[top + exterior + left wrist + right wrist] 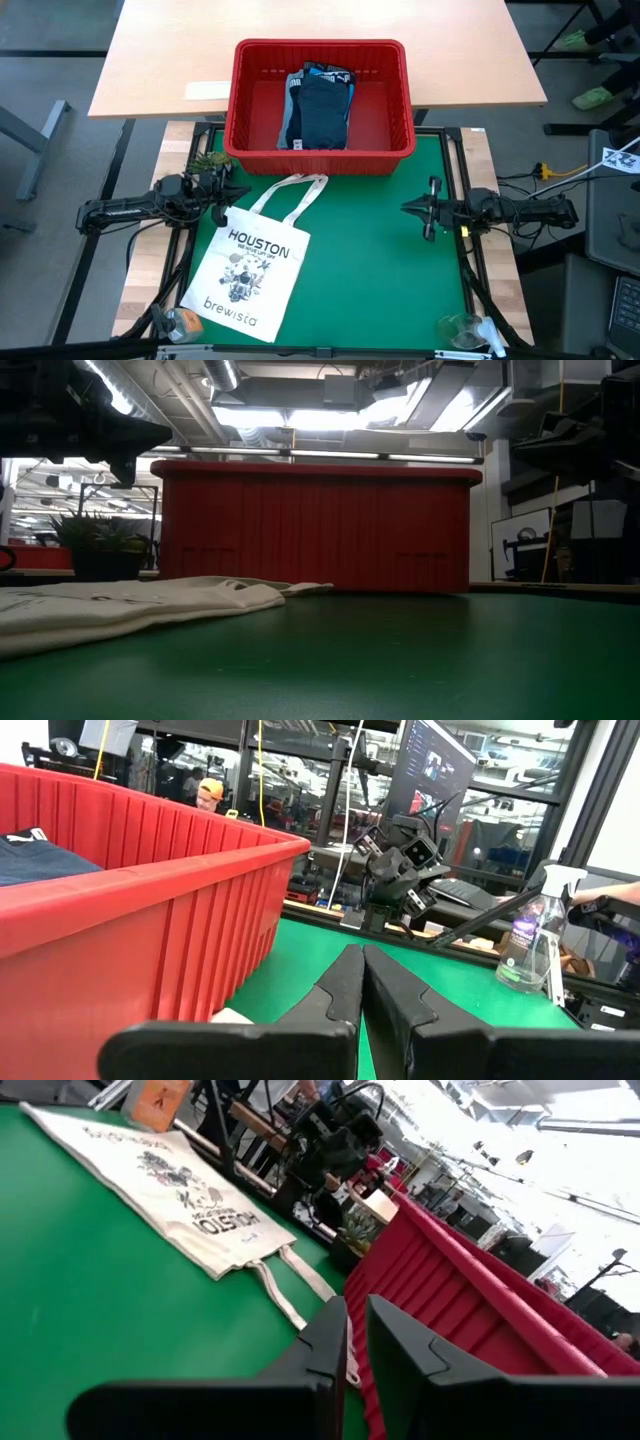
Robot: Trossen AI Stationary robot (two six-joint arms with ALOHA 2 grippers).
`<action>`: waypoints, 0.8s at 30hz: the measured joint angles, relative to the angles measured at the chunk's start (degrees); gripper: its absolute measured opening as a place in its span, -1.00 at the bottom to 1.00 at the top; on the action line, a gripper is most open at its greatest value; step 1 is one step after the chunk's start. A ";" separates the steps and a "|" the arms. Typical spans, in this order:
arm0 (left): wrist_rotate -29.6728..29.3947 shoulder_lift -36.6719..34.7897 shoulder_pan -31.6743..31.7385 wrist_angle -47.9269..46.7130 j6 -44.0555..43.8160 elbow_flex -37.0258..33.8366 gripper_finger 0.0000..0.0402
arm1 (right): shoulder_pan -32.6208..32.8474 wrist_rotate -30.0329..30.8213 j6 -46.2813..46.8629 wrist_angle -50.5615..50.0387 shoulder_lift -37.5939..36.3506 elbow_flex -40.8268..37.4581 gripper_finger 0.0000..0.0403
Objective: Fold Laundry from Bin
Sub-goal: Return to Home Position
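Observation:
The red bin (pixel 250 100) stands at the far edge of the green mat, seen also in the low view (pixel 315 530). The laundry (pixel 318 105) lies inside it on the bin's floor, a dark navy garment on top with blue cloth beside it. My left gripper (pixel 228 197) hovers shut and level near the bin's left near corner (pixel 150 910). Over the mat's right half my right gripper (pixel 405 208) is level, with a narrow gap between its fingers (pixel 355 1305) and nothing in it. Neither touches the laundry.
A white tote bag (pixel 245 270) lies flat on the mat's near left, its handles reaching toward the bin. A small plant (pixel 205 160) sits by the left arm. A clear spray bottle (pixel 465 330) stands at the near right corner. The mat's middle and right are bare.

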 joint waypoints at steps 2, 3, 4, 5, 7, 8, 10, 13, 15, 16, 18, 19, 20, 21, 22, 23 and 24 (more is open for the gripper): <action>0.01 -0.01 -0.01 -0.02 0.00 0.00 -0.98 | 0.00 -0.08 0.06 -0.08 0.63 0.02 -0.78; 0.00 -0.01 -0.01 -0.01 0.00 0.00 -0.98 | -0.02 -0.32 0.13 -0.09 0.90 0.02 -0.78; 0.01 0.01 -0.01 0.00 0.01 0.00 -0.98 | -0.01 -0.79 0.20 -0.16 1.14 0.02 -0.78; 0.00 -0.01 0.00 -0.02 0.01 0.00 -0.98 | -0.02 -1.33 0.31 -0.31 1.31 0.02 -0.78; 0.01 0.01 0.01 0.00 0.02 0.00 -0.98 | 0.00 -2.13 0.36 -0.36 1.33 0.02 -0.78; 0.00 -0.01 -0.01 -0.02 0.01 0.00 -0.98 | 0.00 -2.51 0.38 -0.37 1.32 0.02 -0.78; -0.01 0.01 -0.01 -0.02 0.00 0.00 -0.98 | -0.01 -3.10 0.39 -0.44 1.32 0.02 -0.78; -0.01 0.01 -0.01 -0.02 0.00 0.00 -0.98 | -0.02 -3.41 0.43 -0.44 0.65 0.02 -0.78; 0.01 -0.01 0.00 -0.02 0.00 0.00 -0.98 | 0.00 -3.44 0.48 -0.46 -0.18 0.02 -0.78; 0.00 -0.01 0.00 0.00 0.00 0.00 -0.98 | -0.02 -3.44 0.50 -0.46 -0.83 0.02 -0.78; 0.01 0.00 0.01 -0.02 0.00 0.00 -0.98 | -0.02 -3.43 0.55 -0.24 -1.07 0.00 -0.78; 0.01 0.00 -0.01 -0.02 0.00 0.00 -0.98 | 0.00 -3.45 0.55 -0.17 -1.07 -0.02 -0.78; 0.00 -0.01 0.00 -0.02 0.00 0.00 -0.98 | 0.00 -3.43 0.55 -0.17 -0.97 -0.04 -0.78; -0.01 -0.01 -0.01 0.00 0.02 0.00 -0.98 | -0.02 -3.45 0.55 -0.27 -0.97 -0.04 -0.78; 0.00 0.00 -0.01 -0.02 0.01 0.00 -0.98 | 0.00 -3.51 0.55 -0.40 -1.06 -0.04 -0.78; 0.00 0.00 -0.01 -0.02 0.00 -0.01 -0.98 | 0.00 -3.52 0.55 -0.41 -1.07 -0.04 -0.78; -0.01 0.01 -0.01 0.00 0.00 0.00 -0.98 | -0.01 -3.52 0.54 -0.40 -1.07 -0.04 -0.78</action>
